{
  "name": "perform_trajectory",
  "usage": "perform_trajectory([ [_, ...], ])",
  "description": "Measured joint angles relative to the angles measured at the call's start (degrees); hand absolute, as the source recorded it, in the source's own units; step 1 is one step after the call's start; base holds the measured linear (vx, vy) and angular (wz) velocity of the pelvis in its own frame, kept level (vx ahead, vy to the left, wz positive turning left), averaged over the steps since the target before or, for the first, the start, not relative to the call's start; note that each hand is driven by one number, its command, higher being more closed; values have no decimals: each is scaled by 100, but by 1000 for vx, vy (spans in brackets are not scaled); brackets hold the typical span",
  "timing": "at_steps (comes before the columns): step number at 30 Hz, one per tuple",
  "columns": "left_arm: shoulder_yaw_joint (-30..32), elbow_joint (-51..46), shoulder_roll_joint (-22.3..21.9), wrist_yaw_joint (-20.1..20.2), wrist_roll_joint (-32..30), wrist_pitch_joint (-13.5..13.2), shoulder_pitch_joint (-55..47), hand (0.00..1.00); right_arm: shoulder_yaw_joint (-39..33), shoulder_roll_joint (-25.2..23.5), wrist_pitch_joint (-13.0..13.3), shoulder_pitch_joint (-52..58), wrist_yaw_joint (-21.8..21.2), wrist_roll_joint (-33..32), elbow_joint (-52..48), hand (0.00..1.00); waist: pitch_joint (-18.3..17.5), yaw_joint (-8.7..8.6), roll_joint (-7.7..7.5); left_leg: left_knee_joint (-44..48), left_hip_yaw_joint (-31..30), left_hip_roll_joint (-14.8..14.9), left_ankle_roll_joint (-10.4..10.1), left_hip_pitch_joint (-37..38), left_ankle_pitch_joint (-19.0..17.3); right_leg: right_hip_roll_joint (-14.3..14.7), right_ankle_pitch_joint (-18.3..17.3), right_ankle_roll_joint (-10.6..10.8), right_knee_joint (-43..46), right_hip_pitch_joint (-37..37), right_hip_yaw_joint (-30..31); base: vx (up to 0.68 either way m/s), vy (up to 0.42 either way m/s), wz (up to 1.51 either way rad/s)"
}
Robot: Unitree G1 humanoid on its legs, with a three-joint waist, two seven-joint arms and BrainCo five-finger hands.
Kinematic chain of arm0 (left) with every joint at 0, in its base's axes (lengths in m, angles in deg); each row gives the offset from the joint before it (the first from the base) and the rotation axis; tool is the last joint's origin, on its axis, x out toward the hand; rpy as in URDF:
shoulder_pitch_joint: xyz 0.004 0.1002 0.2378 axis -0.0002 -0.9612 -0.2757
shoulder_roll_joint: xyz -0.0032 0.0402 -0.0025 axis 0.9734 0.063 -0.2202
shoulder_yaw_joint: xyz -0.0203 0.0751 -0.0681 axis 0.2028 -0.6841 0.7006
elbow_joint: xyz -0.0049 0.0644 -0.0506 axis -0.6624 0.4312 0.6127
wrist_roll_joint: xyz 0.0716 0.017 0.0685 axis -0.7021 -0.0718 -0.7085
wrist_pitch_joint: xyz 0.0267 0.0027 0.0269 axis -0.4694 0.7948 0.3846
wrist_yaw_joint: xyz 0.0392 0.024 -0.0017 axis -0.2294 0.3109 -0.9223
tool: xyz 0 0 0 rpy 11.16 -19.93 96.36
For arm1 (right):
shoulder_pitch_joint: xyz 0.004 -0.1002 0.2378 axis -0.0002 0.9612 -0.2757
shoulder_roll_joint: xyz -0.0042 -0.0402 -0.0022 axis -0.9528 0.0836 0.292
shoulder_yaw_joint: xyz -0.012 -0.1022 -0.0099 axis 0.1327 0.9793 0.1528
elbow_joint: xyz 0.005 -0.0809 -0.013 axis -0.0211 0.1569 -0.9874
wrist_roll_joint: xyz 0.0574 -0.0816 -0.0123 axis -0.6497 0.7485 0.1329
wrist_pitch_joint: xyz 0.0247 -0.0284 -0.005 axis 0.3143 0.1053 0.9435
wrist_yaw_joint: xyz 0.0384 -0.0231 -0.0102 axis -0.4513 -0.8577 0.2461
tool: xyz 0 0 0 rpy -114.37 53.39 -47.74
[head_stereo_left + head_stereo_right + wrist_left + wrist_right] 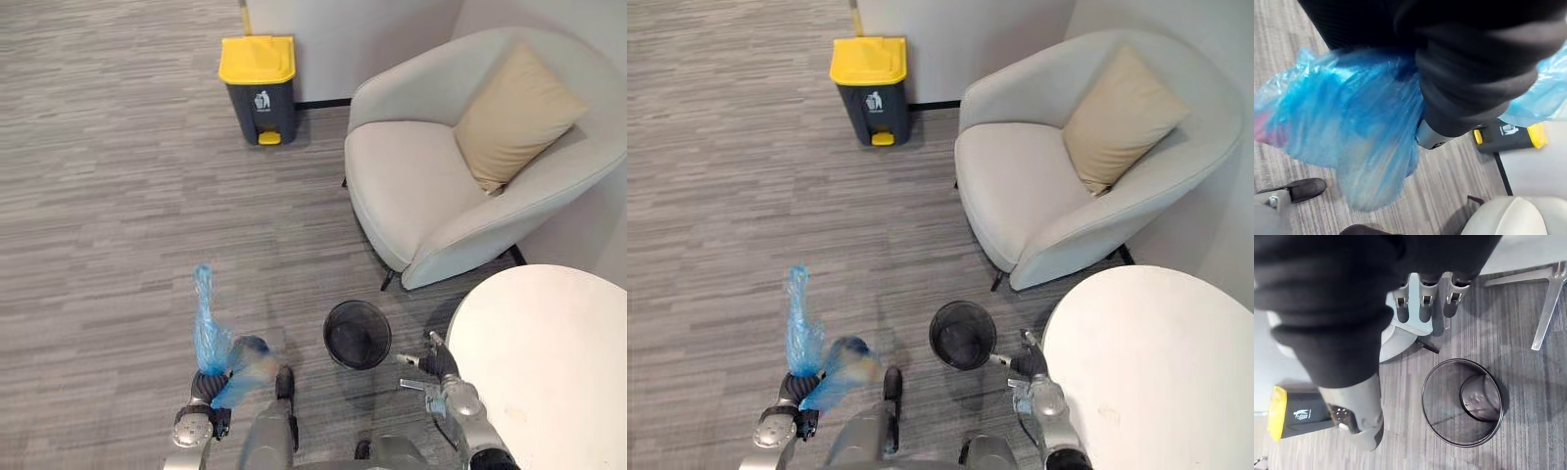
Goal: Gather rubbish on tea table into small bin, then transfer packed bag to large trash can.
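Blue translucent plastic bag (210,338) is held above the grey carpet (108,206), left of the small black mesh bin (358,335), its neck gripped by the curled fingers of the left hand (206,389). The right hand (440,369) is seen just right of that bin, fingers straight and holding nothing, beside the round white table (549,362). The dark-grey yellow-lidded trash can (259,86) is placed well beyond the bin.

Sheathed in dark ribbed covers (1327,313) over wrist and back of left hand (1474,83) and right hand (441,365); finished in silver-grey along both arms (468,416); tipped dark on slim silver fingers (1423,306).
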Motion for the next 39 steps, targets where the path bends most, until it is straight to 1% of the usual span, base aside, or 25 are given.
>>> perform_trajectory([
  [1, -32, -36, -4, -1, 10, -2, 7, 100, 1, 0, 3, 18, 19, 0, -13, 0, 17, -10, 64, -85, -31, 52, -31, -2, 95, 76, 29, -49, -4, 4, -100, -274, -107, 65],
  [2, -121, -112, -1, -7, 47, -2, -1, 100, 0, -7, 0, 47, 53, 3, -23, 0, 25, 7, 177, -246, -21, 155, -66, -5, 45, 218, 89, -150, 15, -22, -267, -268, -106, 74],
  [3, -183, -145, -8, -5, 50, 11, 33, 100, -53, -45, -11, 60, 69, 3, -67, 0, 60, -45, 259, -285, 323, 225, -201, -111, -607, 227, 210, -300, -158, -12, -552, -267, -99, 91],
  [4, -195, -166, -26, -3, 50, 10, 79, 100, -116, -69, -11, 85, 71, 2, -68, 0, 30, -79, 122, -194, 553, 200, -276, -177, -919, 145, 279, -337, -296, -4, -672, -235, -72, 107],
  [5, -232, -252, -53, 1, 51, -3, 177, 100, -205, -70, -19, 71, 77, 2, -55, 0, 92, -107, 34, 462, 993, 230, -126, -400, -998, -44, 368, -365, -363, -38, -842, -172, -47, 85],
  [7, -235, -244, -62, 8, 48, 8, 104, 100, -282, -61, -33, 113, 129, 0, -56, 0, 72, -187, 56, 1834, 1357, 315, 156, -445, -1238, -253, 429, -358, -331, -90, -1122, -150, -22, 79],
  [8, -236, -237, -63, 9, 46, 14, 98, 100, -303, -30, -34, 174, 154, -1, -57, 0, 63, -194, 64, 2262, 1527, 412, 230, -335, -1379, -278, 447, -361, -323, -109, -1232, -118, 33, 80],
  [9, -234, -235, -59, 10, 45, 18, 151, 100, -381, -15, -44, 254, 166, -2, -47, 0, 9, -202, 166, 2492, 1691, 512, 164, -130, -1864, -296, 476, -339, -332, -108, -1414, -75, 52, 68],
  [11, -234, -195, -56, 10, 46, 18, 285, 100, -508, -23, -54, 317, 168, -2, -20, 0, -33, -253, 234, 2161, 1935, 512, 166, 170, -2080, -357, 521, -264, -333, -100, -1739, -44, 91, 86],
  [12, -235, -188, -37, 12, 43, 19, 334, 100, -566, -51, -57, 330, 165, -3, 14, 0, -23, -313, 204, 1844, 2059, 429, 284, 252, -2043, -376, 559, -205, -362, -90, -1846, -48, 132, 83],
  [13, -239, -145, 17, 17, 41, 26, 352, 100, -624, -125, -70, 308, 165, -6, 35, 0, -68, -328, 79, 1463, 2022, 220, 339, 332, -1827, -446, 662, -106, -509, -59, -1951, -37, 114, 54],
  [15, -304, -64, 103, 20, 31, 63, 315, 100, -654, -137, -92, 309, 166, -4, 63, 0, -152, -346, -53, 988, 1986, -31, 319, 526, -1553, -527, 831, -12, -774, 67, -2018, -12, 108, 33],
  [19, -364, 37, 137, 21, -77, 110, 178, 100, -777, -140, -153, 294, 163, 4, 201, 0, -186, -349, -75, 291, 2011, -308, 352, 857, -1158, -607, 1079, 84, -1020, 199, -2013, -63, 95, 5],
  [22, -367, 44, 134, 22, -161, 111, 137, 100, -782, -144, -165, 296, 162, 4, 239, 0, -187, -371, -76, -103, 2021, -381, 384, 998, -977, -601, 1131, 97, -1039, 173, -1998, -119, 48, -2],
  [26, -352, 48, 157, 18, -166, 110, 100, 100, -793, -150, -170, 266, 164, 6, 240, 0, -218, -401, -98, -616, 2102, -436, 520, 1125, -784, -558, 1190, 87, -1037, 25, -1930, -126, 46, -9],
  [28, -339, 50, 160, 13, -164, 110, 109, 100, -793, -149, -181, 264, 164, 9, 245, 0, -223, -418, -114, -566, 2130, -461, 564, 1015, -818, -601, 1138, 175, -996, -101, -1900, -80, 56, -4],
  [29, -339, 50, 158, 13, -164, 110, 99, 100, -794, -144, -185, 261, 165, 11, 247, 0, -223, -432, -115, -472, 2160, -476, 673, 952, -896, -659, 1077, 196, -894, -158, -1878, -37, 66, -2],
  [31, -331, 47, 157, 13, -162, 109, 14, 100, -790, -144, -215, 265, 164, 13, 248, 0, -223, -467, -154, -90, 2227, -589, 797, 787, -1199, -940, 806, 449, -453, -326, -1862, 30, 107, 4],
  [33, -333, 39, 158, 15, -160, 112, -63, 100, -793, -140, -257, 341, 163, 13, 255, 0, -240, -496, -218, 215, 2187, -696, 814, 629, -1501, -1253, 604, 486, 9, -416, -1894, 65, 138, 35],
  [34, -348, 20, 156, 16, -160, 114, -119, 100, -811, -137, -267, 433, 162, 11, 259, 0, -258, -505, -257, 255, 2048, -869, 875, 652, -1618, -1410, 462, 559, 226, -416, -1833, 110, 101, 56],
  [35, -347, 10, 157, 15, -158, 114, -136, 100, -814, -137, -270, 467, 160, 10, 259, 0, -266, -505, -276, 286, 2019, -932, 915, 667, -1692, -1446, 435, 584, 315, -411, -1742, 210, 105, 59],
  [36, -339, -2, 134, 10, -150, 120, -123, 100, -815, -93, -270, 508, 153, 8, 303, 0, -229, -525, -257, 458, 1892, -987, 1075, 696, -1792, -1555, 564, 461, 847, -567, -1484, 269, 184, 52],
  [37, -344, 9, 125, 10, -146, 142, -136, 100, -815, -77, -271, 428, 151, 5, 404, 0, -187, -520, -159, 650, 1693, -960, 1206, 708, -1883, -1643, 719, 132, 1762, -1019, -1155, 244, 164, 40],
  [38, -345, 10, 130, 10, -146, 142, -135, 100, -814, -77, -271, 408, 151, 5, 407, 0, -185, -521, -150, 666, 1672, -949, 1200, 708, -1885, -1631, 696, 142, 1799, -1030, -1130, 247, 137, 72],
  [39, -351, 13, 163, 8, -129, 139, -38, 100, -806, -86, -270, 462, 150, 4, 474, 0, -149, -618, -70, 799, 1318, -842, 1219, 764, -2064, -1292, 306, 194, 1834, -1258, -964, 272, 82, 81],
])
